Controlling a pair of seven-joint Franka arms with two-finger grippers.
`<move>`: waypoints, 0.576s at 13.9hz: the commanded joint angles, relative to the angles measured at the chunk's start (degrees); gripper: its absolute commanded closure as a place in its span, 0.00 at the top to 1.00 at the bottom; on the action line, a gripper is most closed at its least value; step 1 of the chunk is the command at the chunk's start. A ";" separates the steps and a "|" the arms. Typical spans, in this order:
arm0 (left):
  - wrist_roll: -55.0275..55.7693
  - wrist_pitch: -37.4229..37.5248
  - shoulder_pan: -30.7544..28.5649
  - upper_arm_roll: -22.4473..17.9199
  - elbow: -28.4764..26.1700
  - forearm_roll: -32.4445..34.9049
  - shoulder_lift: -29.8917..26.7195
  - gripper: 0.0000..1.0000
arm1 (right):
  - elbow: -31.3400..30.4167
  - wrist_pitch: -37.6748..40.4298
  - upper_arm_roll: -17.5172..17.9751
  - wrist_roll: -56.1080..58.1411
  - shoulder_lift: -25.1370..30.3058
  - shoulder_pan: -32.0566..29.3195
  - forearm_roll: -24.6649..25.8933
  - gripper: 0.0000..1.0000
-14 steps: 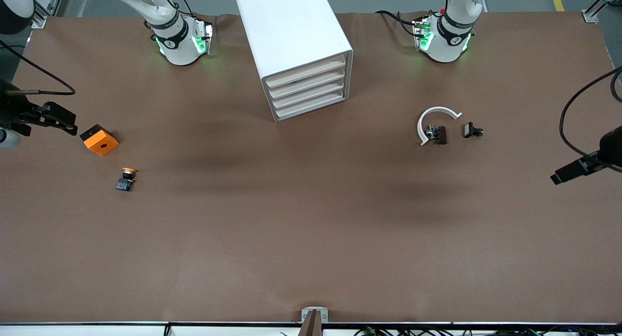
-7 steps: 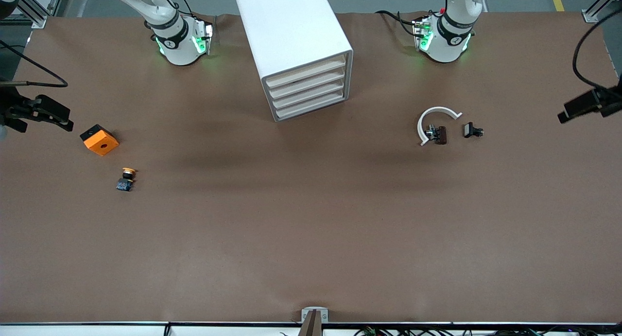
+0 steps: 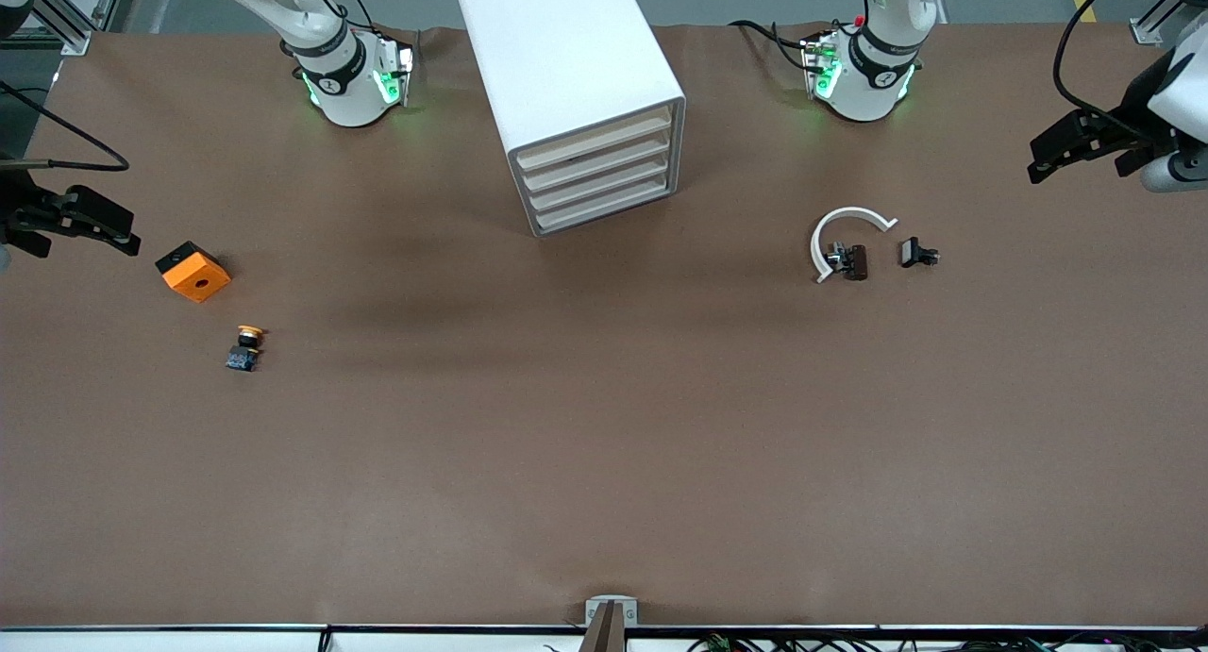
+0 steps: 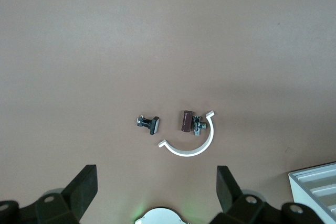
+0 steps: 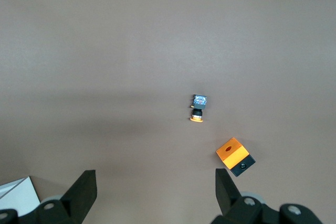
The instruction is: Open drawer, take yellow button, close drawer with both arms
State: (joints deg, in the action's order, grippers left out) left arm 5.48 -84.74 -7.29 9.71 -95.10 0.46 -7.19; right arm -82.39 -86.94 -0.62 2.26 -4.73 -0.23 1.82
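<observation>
The white four-drawer cabinet (image 3: 576, 86) stands between the arms' bases, and each drawer (image 3: 596, 152) is pushed in; one corner of it shows in the left wrist view (image 4: 317, 184). The button (image 3: 247, 345) (image 5: 198, 107) lies on the table toward the right arm's end, nearer to the front camera than the orange block (image 3: 193, 272) (image 5: 234, 156). My right gripper (image 3: 90, 229) (image 5: 156, 192) hangs open and empty over the table's edge beside the block. My left gripper (image 3: 1076, 157) (image 4: 156, 192) is open and empty over the left arm's end of the table.
A white arc (image 3: 845, 237) (image 4: 191, 142) lies toward the left arm's end, with a dark clip (image 3: 854, 260) (image 4: 187, 121) inside it and a second clip (image 3: 917, 253) (image 4: 148, 124) beside it. Brown paper covers the table.
The left gripper has swung along its end of the table toward the bases' side. The right gripper drew slightly outward, then held. Nothing on the table moved.
</observation>
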 commanded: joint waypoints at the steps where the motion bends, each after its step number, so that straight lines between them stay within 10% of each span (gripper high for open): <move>1: -0.29 -0.95 -1.06 0.75 -1.67 0.95 -1.60 1.00 | 1.18 0.81 0.44 -0.32 -0.37 -0.74 -0.94 1.00; 8: -0.29 -0.69 -0.97 0.84 1.76 1.21 0.95 1.00 | 1.18 0.63 0.44 -0.32 -0.46 -0.74 -0.94 1.00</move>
State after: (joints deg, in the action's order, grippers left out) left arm 5.48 -85.42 -7.56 9.71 -95.01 0.47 -7.12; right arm -82.39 -86.94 -0.62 2.26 -4.76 -0.24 1.81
